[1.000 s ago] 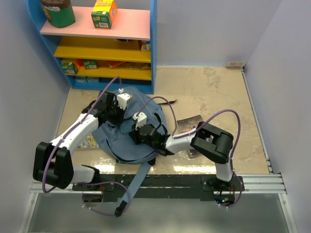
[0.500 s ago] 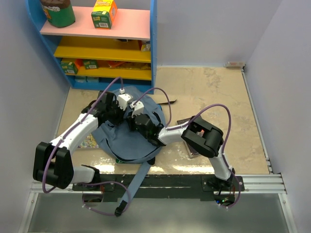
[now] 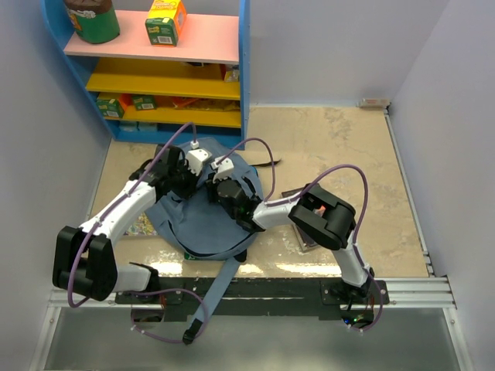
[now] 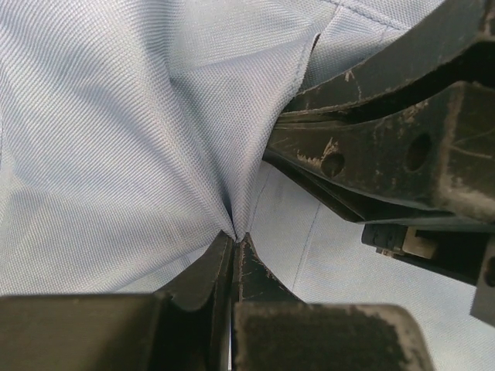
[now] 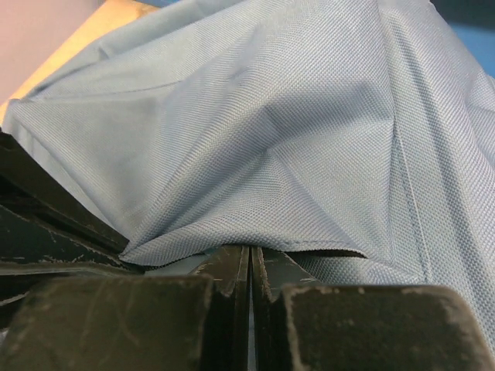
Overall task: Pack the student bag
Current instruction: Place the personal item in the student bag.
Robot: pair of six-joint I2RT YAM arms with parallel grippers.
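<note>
Here, left tool (image 4: 233, 241) and right tool (image 5: 250, 253) each pinch tight on student bag (image 3: 189, 228) fabric — side by side

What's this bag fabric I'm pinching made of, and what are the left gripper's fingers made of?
The student bag looks like matte slate-blue woven cloth, probably synthetic: a fine weave grid and soft creases show. The left gripper has hard black fingers, plastic or metal unclear, with scuffed, chipped edges.

Laboratory robot cell: plain white partition walls (image 3: 456, 116) enclose a marble-patterned bench (image 3: 340, 147), an aluminium mounting rail (image 3: 410, 287) runs along its near edge, and a blue shelf unit (image 3: 209, 42) holds grocery boxes (image 3: 165, 21).
</note>
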